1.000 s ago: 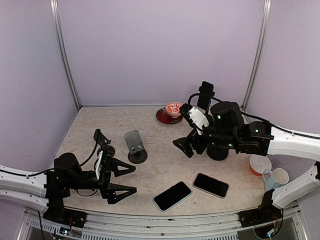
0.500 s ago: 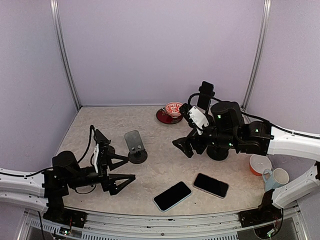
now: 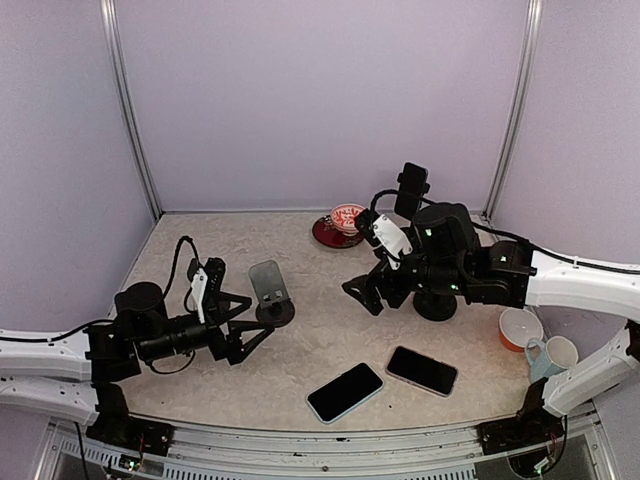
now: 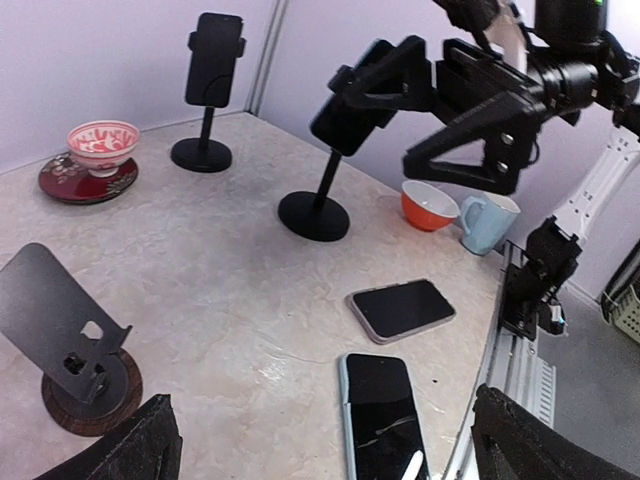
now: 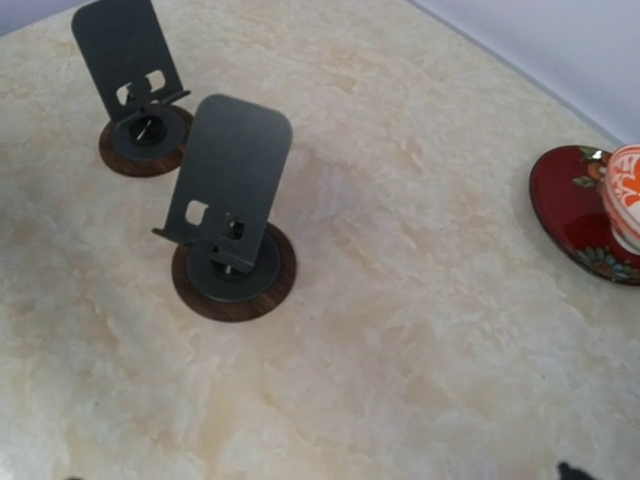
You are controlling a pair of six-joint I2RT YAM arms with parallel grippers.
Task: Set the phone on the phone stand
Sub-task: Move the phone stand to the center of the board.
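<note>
L hand [image 3: 248, 324], wide open & empty, has swung up beside stand [image 3: 270, 293]; nearest phone [image 3: 345, 392] lies untouched on desk [image 3: 330, 335], so no pickup yet.

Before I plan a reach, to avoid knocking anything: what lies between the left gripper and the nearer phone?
Nothing: bare table runs from the left gripper to that phone, as the top and left wrist views show.

Lower left: grey phone stand [image 4: 62, 322] on a round wooden base. Bottom centre: phone [image 4: 385, 415] lying flat, second phone [image 4: 401, 308] just above it, apart. Centre: tall black stand [image 4: 318, 200]; another stand [image 4: 212, 95] upper left, beside a patterned bowl [image 4: 103, 142] on a red saucer [image 4: 70, 182]. Right: orange bowl [image 4: 430, 204], blue mug [image 4: 488, 222]. Upper right: right gripper [image 4: 385, 120], jaws spread. Left gripper [image 4: 320, 398] fingers fill both lower corners, wide apart.
</note>
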